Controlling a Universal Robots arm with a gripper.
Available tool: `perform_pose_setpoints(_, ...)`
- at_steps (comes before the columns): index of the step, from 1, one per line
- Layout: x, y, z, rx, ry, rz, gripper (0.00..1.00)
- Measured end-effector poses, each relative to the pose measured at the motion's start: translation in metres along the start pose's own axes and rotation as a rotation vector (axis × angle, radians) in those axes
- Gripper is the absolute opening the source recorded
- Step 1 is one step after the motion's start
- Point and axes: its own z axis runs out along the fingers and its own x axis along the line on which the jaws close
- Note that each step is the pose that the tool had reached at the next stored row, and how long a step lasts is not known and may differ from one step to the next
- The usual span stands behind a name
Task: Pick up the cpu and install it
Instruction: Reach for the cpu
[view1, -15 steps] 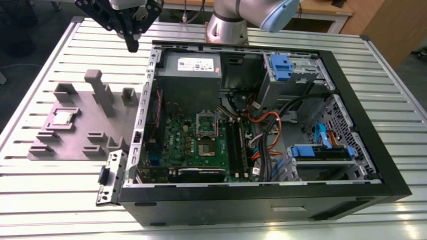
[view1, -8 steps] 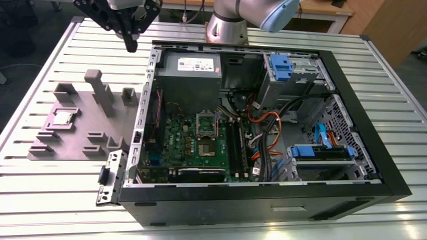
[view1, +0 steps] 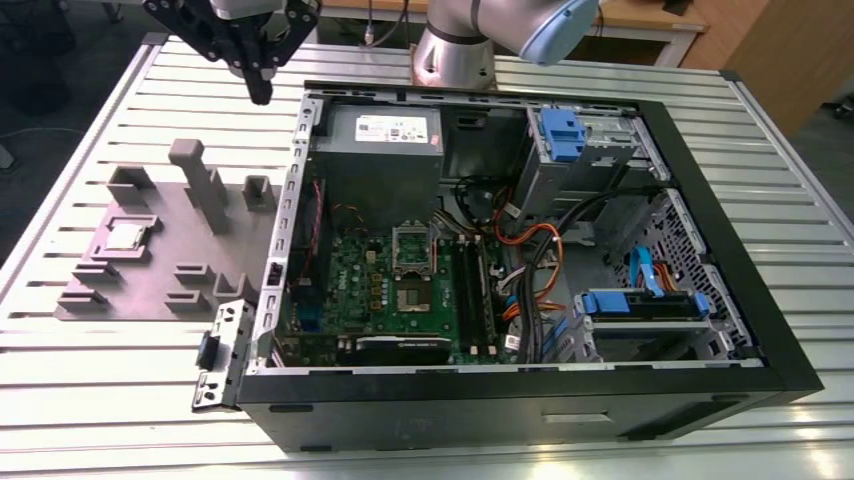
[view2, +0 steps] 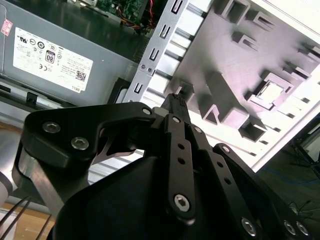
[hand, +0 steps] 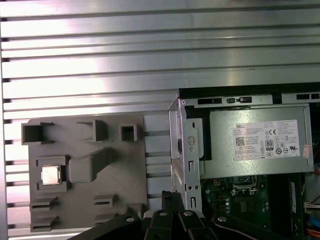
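Your gripper (view1: 258, 88) hangs over the slatted metal desk (view1: 107, 400), just outside a far corner of the open black computer case (view1: 534, 415). As far as the exterior view lets you judge, its fingers are drawn together on nothing.

The small flat square silvery-grey cpu (view1: 127, 235) lies face up in a square recess of the grey moulded fixture plate (view1: 140, 292). The plate rests on the desk beside the case, on the exterior view's left, and the cpu is well apart from the gripper. In the first wrist view the cpu (hand: 50, 175) sits level in its pocket.

Expect it to be light, stiff and thin, with a smooth metal top that is probably slippery and an underside that is likely delicate. Take it by two opposite edges with a gentle squeeze, keeping it flat. The recess walls seem to leave little room for the fingers.
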Motion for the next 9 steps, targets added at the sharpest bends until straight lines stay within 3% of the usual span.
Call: perform_pose_setpoints(9,0.0026,-0.0002,-0.0001,0.0000,0.0001,0.000,0.11)
